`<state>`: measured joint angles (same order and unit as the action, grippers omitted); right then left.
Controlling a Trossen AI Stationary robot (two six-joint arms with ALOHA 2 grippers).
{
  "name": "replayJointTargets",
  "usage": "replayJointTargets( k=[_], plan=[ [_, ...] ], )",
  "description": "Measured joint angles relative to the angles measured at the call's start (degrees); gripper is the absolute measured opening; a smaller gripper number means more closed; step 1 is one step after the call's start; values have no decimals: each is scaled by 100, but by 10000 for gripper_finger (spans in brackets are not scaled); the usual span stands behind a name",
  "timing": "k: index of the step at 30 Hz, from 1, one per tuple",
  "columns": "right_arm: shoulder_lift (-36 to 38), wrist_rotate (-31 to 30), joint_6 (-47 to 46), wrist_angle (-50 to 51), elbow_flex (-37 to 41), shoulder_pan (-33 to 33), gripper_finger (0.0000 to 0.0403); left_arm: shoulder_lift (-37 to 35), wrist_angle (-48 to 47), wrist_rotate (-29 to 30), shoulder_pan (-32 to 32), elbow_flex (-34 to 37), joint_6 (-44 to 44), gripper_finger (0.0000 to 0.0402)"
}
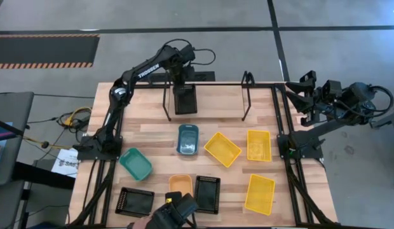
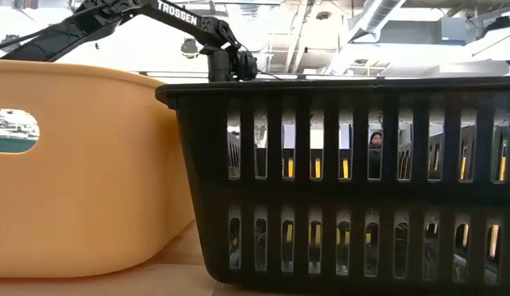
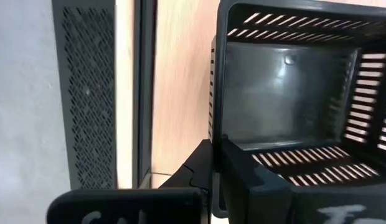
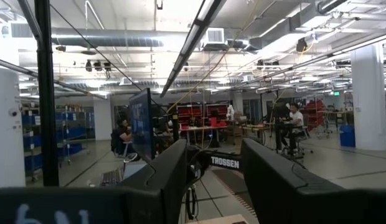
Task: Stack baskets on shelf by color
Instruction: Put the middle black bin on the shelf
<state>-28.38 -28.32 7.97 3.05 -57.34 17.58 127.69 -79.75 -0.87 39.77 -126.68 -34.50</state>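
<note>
The left gripper (image 1: 182, 81) is pinched shut on the far rim of a black basket (image 1: 185, 100), holding it at the back of the table (image 1: 260, 124) inside the shelf (image 1: 206, 95) — the basket sits between the rack's left and right upright legs, closer to the left pair. In the left wrist view the dark fingers (image 3: 240, 171) clamp the basket's wall (image 3: 286, 93), with pale wood showing through its slotted side. The right gripper (image 1: 305, 95) waits off the table's right rear corner, its fingers (image 4: 274, 177) spread apart on nothing, pointing out into the room. On the tabletop lie 8 more baskets: a blue-grey one (image 1: 187, 140) in the middle, a teal one (image 1: 135, 163) to its left, 3 yellow ones (image 1: 222, 149) (image 1: 258, 145) (image 1: 260, 193) on the right, and along the front edge an orange one (image 1: 180, 184) between 2 black ones (image 1: 135, 201) (image 1: 207, 193). The low view is filled by that orange basket (image 2: 82, 173) and its black neighbour (image 2: 354, 177) — standing side by side.
</note>
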Motion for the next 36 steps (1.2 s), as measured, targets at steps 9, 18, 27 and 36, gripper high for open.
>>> replayJointTargets(
  k=[9, 18, 27, 36],
  plan=[
    [0, -2, 0, -5, 0, 0, 174, -1, 255, 12, -2, 242, 23, 0],
    [0, -2, 0, -4, 0, 0, 176, -1, 256, 14, -2, 242, 94, 0],
    [0, -2, 4, -6, 0, 0, 177, -3, 267, -11, -18, 242, 117, 2],
    [0, -2, 28, -6, 0, 0, 179, -3, 281, 82, -36, 242, 159, 60]
  ],
)
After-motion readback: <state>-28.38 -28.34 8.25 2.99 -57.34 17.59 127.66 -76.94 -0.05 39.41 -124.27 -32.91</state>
